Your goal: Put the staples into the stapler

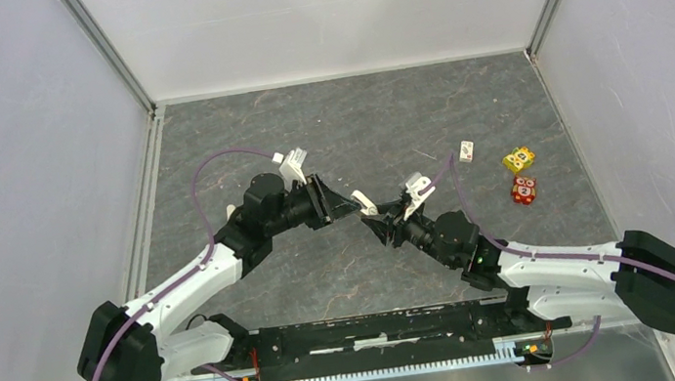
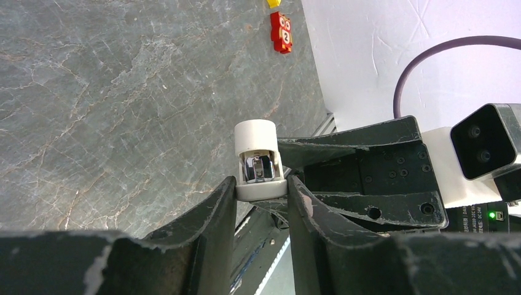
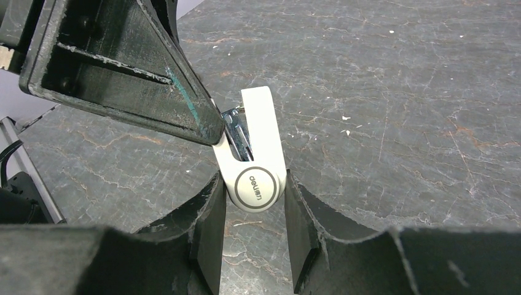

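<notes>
The white stapler [image 3: 258,178] hangs above the table between both arms. My right gripper [image 3: 253,190] is shut on its round hinge end, which bears a ring mark. My left gripper [image 2: 262,187] is closing on the stapler's [image 2: 257,138] other white end, with both fingers at its sides, and the shiny metal magazine [image 2: 258,167] shows inside. From above, the left gripper [image 1: 356,204] and right gripper [image 1: 380,223] meet tip to tip at the stapler [image 1: 367,209]. The staples themselves are too small to see; their small whitish box [image 1: 466,151] lies on the table at the back right.
A yellow cube [image 1: 519,160] and a red cube [image 1: 524,190] with cartoon faces sit right of the box. The red cube [image 2: 282,32] also shows in the left wrist view. White walls enclose the dark stone table [image 1: 354,119].
</notes>
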